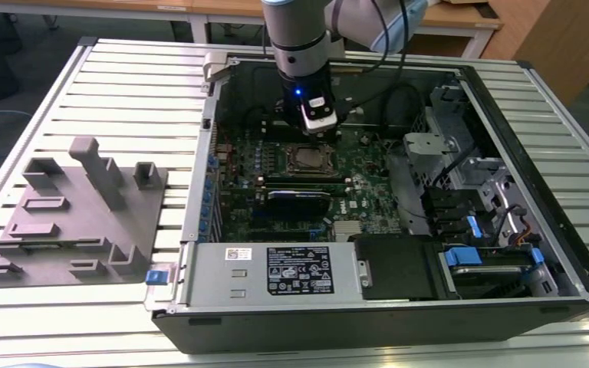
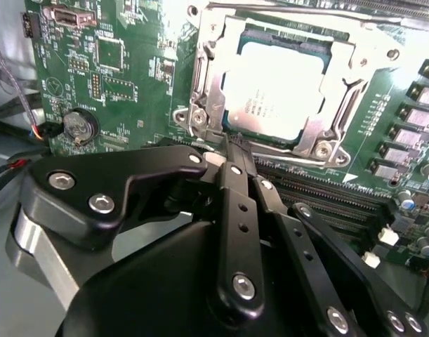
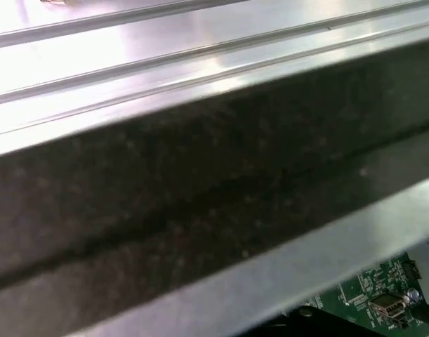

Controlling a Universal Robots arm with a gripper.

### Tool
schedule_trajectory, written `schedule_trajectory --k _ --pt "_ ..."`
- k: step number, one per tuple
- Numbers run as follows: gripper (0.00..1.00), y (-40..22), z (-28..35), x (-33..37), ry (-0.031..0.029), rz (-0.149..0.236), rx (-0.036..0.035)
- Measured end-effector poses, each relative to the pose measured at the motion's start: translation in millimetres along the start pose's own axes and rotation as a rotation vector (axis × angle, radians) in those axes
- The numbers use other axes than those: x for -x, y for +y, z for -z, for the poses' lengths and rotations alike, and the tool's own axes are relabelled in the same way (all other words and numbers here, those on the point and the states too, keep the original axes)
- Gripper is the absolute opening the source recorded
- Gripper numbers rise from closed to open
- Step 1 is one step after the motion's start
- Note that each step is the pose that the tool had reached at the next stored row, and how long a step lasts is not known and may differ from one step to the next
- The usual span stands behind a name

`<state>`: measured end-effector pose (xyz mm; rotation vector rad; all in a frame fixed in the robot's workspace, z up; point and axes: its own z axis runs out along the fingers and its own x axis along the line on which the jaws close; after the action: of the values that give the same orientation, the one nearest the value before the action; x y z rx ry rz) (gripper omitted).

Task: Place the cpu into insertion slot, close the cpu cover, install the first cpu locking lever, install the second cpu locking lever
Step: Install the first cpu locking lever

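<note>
**Chip seated and cover down as gripper meets the socket's edge**

Nearest to us in the exterior view, a labelled power supply [image 1: 274,270] spans the near end of the open computer case [image 1: 376,326]. The case lies on a slatted metal table [image 1: 120,77]. A grey moulded fixture [image 1: 70,215] rests on the table at the exterior view's left, apart from the case. Farther in, beyond a long black card [image 1: 297,196] on the green motherboard [image 1: 371,192], we find the work itself. In the second wrist view the cpu [image 2: 277,88] lies flat in the insertion slot [image 2: 288,36], silvery top up. The cpu cover [image 2: 213,98] is folded down over the chip's edges. The gripper [image 2: 230,149] has its black fingertips drawn together with nothing between them, and its tip is at the cover's rim. Whether it touches the rim or sits just above it, we cannot tell. In the exterior view the gripper stands just beyond the socket, and farthest back the arm [image 1: 300,31] rises out of the case.
</note>
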<state>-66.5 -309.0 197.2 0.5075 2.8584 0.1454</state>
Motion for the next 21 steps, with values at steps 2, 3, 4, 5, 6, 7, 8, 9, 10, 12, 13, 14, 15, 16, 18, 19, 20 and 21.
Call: schedule_trajectory --k 2,3,4,5,6,7,8,9,10,12,13,14,15,16,18,19,20,21 --pt "0.11 0.1 0.0 -0.2 -0.0005 0.000 -0.0005" --pt "0.11 0.1 0.1 -0.1 -0.0006 0.000 -0.0005" --pt "0.11 0.2 0.5 -0.1 -0.0004 0.000 -0.0009" --pt "0.11 0.4 1.3 0.1 -0.0005 0.000 -0.0006" --pt "0.11 0.6 2.7 0.4 -0.0006 0.000 -0.0004" --pt "0.11 0.8 4.2 0.7 -0.0006 0.000 -0.0003" --pt "0.11 1.0 5.7 1.1 -0.0006 0.000 -0.0003" --pt "0.11 1.2 7.1 1.3 -0.0005 0.000 -0.0004" --pt "0.11 1.4 8.0 1.5 -0.0006 0.000 -0.0004" --pt "0.11 1.6 8.7 1.7 -0.0006 0.000 -0.0003" --pt "0.11 1.7 8.8 1.7 -0.0007 0.000 -0.0003" --pt "0.11 1.7 8.9 1.7 -0.0007 0.000 -0.0002" --pt "0.11 1.9 9.0 1.5 -0.0006 -0.001 -0.0005" --pt "0.11 2.2 9.0 1.4 -0.0006 -0.001 -0.0005" --pt "0.11 3.0 8.9 1.2 -0.0006 -0.001 -0.0005" --pt "0.11 3.5 8.9 1.0 -0.0006 -0.001 -0.0006" --pt "0.11 3.9 8.9 0.8 -0.0007 -0.001 -0.0007" --pt "0.11 4.2 8.8 0.7 -0.0007 -0.001 -0.0005"
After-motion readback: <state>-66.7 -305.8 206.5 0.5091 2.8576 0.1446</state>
